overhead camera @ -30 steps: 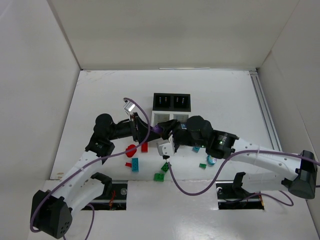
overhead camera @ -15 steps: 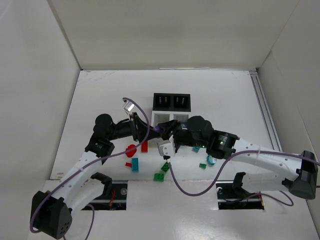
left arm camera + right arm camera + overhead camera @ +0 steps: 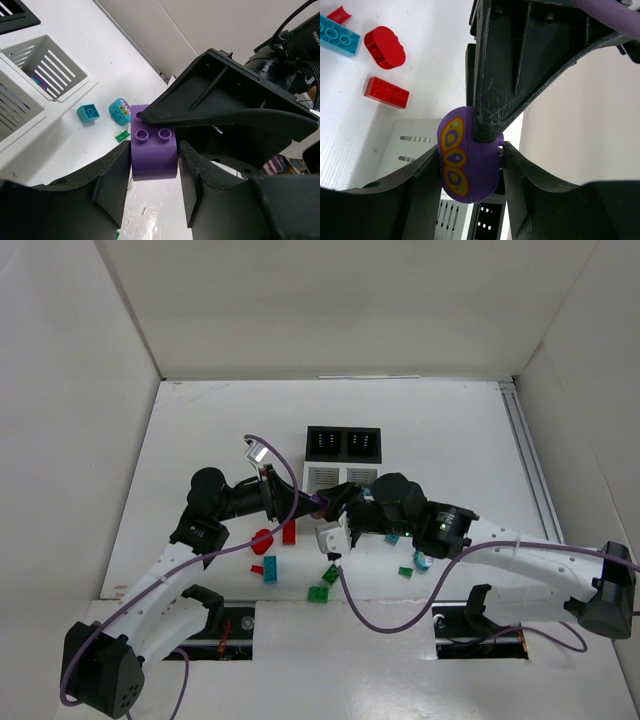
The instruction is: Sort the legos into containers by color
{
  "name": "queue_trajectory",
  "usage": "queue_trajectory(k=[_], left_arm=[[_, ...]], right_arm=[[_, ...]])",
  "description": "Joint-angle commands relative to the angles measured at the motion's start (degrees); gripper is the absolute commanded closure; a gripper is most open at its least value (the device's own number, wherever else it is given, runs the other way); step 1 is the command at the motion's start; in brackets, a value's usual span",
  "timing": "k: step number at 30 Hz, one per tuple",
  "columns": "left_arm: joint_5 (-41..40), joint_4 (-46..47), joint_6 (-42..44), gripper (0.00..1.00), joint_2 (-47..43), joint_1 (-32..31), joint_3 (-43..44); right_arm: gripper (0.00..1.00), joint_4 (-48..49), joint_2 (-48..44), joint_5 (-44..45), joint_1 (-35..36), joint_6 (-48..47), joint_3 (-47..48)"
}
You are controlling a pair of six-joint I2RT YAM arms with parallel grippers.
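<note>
Purple lego (image 3: pixel 154 150) held off the table (image 3: pixel 200 440), over the front of the white bins (image 3: pixel 325 477), about mid-table. Studs show in the left wrist view; a yellow oval pattern on one face shows in the right wrist view.

Left gripper (image 3: pixel 154 154): fingers pressed on two opposite sides of the purple lego, narrow gap, gripping it. Left arm reaches from the near left corner, elbow up, forearm running right, level with the bins' front.

Right gripper (image 3: pixel 470 152): jaws partly apart, also closed on the same piece. One left finger crosses its top in this view. Right arm comes in from the near right corner, forearm running left, wrist meeting the left wrist head-on.

Both grippers on the one piece at once.

Black bins (image 3: pixel 343 443) sit behind the white pair, touching it. Left wrist view: something purple inside one white bin; what it is I cannot tell.

Loose on the table toward the near edge:
- Red oval (image 3: pixel 262 540) and red brick (image 3: pixel 289 533), side by side, left of the bins' front.
- Teal brick (image 3: pixel 270 569) and small red piece (image 3: pixel 256 568), nearer.
- Green bricks (image 3: pixel 329 573), near centre.
- Teal round piece (image 3: pixel 423 560) and green scrap (image 3: pixel 405 571), under the right forearm.
</note>
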Motion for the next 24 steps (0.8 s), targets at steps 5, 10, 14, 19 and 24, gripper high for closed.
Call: queue_trajectory(k=[5,10,14,19,24], left_arm=[[1.3,4.4,-0.6,0.64,-1.2,-0.2,2.0],[1.3,5.9,-1.9,0.80,-1.2,-0.2,2.0],[0.8,7.3,-3.8,0.97,-1.7,-0.2,2.0],[-0.3,7.3,-3.8,1.00,-2.3,-0.2,2.0],[-3.3,7.8,-2.3,1.00,-2.8,-0.2,2.0]], right_arm=[[0.55,2.3,-1.5,-0.8,0.5,0.8,0.6],[0.47,2.3,-1.0,-1.6,0.5,0.8,0.6],[0.41,1.7,0.1,1.2,0.5,3.8,1.2],[0.27,1.7,-0.4,4.8,0.5,7.5,1.2],[0.04,1.7,-3.4,13.3,0.5,13.7,1.8]])
